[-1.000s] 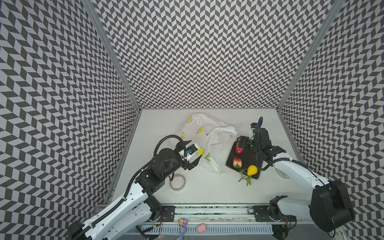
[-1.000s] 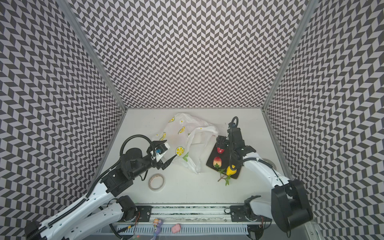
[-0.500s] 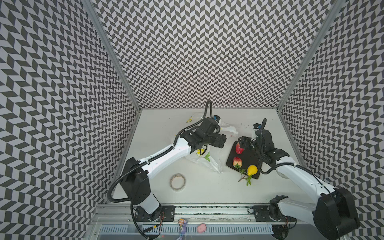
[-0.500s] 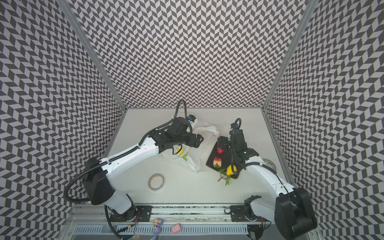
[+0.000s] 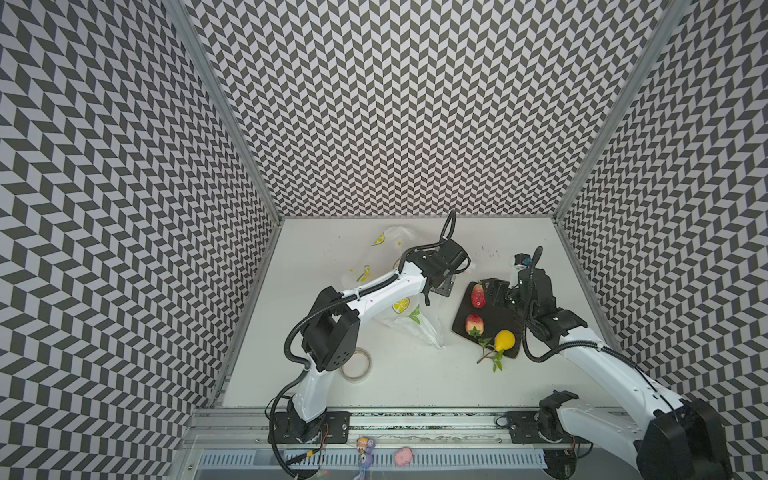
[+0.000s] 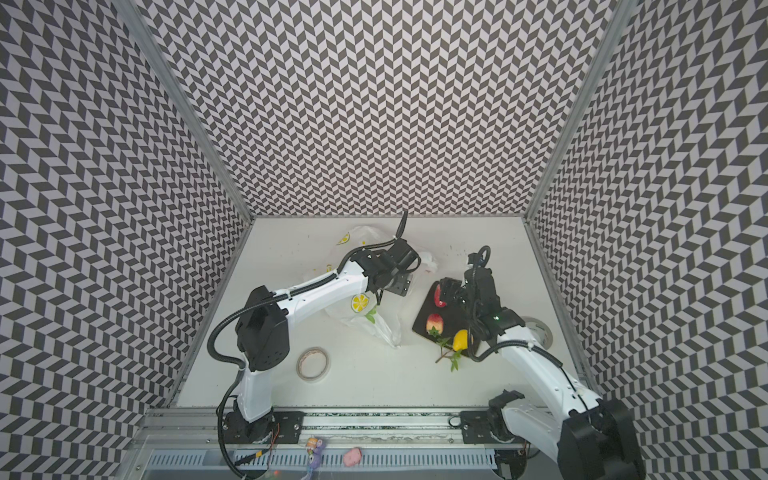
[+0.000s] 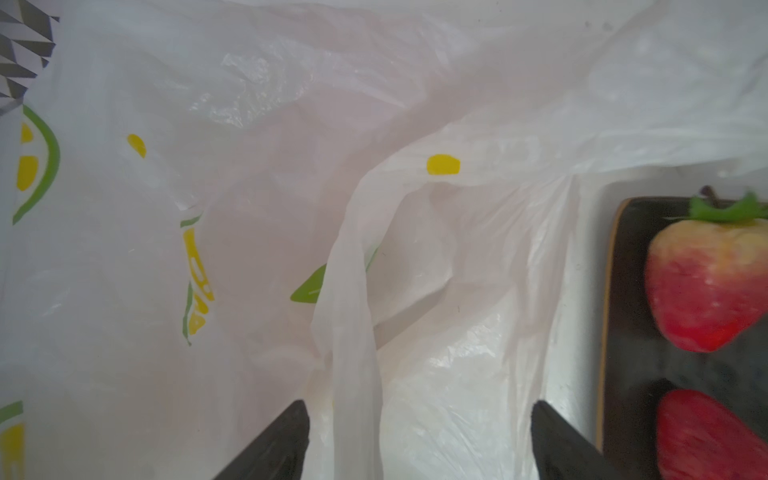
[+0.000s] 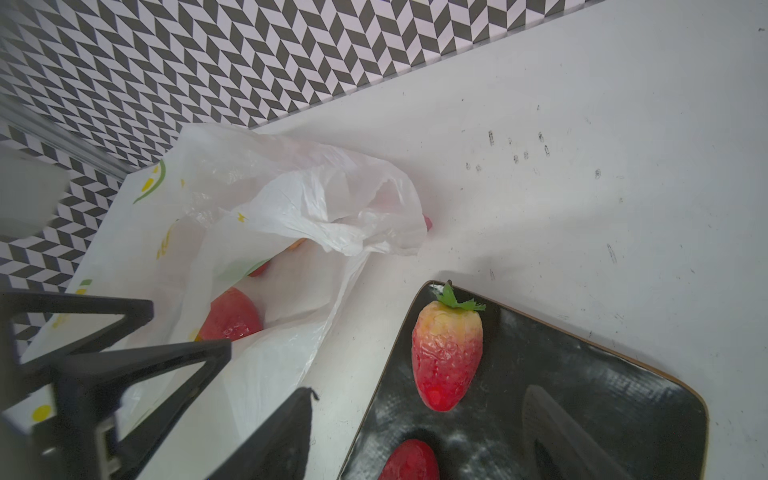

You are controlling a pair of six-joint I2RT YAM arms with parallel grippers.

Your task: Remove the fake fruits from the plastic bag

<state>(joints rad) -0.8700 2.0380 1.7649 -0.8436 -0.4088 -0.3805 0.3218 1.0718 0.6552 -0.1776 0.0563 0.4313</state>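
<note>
The plastic bag [image 5: 417,329] [image 6: 376,324] lies crumpled left of the dark tray [image 5: 505,319] [image 6: 420,325]. My left gripper [image 5: 444,284] [image 6: 400,285] [image 7: 419,436] hovers open over the bag's right side, with a twisted bag handle [image 7: 353,374] running loose between its fingers. A red fruit [image 8: 230,318] shows inside the bag's mouth. On the tray lie two strawberries [image 5: 477,295] [image 5: 474,323] [image 8: 446,357] and a yellow pear [image 5: 504,340] [image 6: 460,340]. My right gripper [image 5: 494,291] [image 6: 451,291] [image 8: 419,440] stands open over the tray, gripping nothing.
A tape roll [image 5: 356,363] [image 6: 313,363] lies near the front left by my left arm's elbow. Another roll [image 6: 536,328] sits by the right wall. Patterned walls close in three sides. The pear's leafy twig [image 5: 490,357] hangs over the tray's front edge.
My left arm has stretched from the near left across the bag to its right side beside the tray. The right gripper has barely shifted over the tray.
</note>
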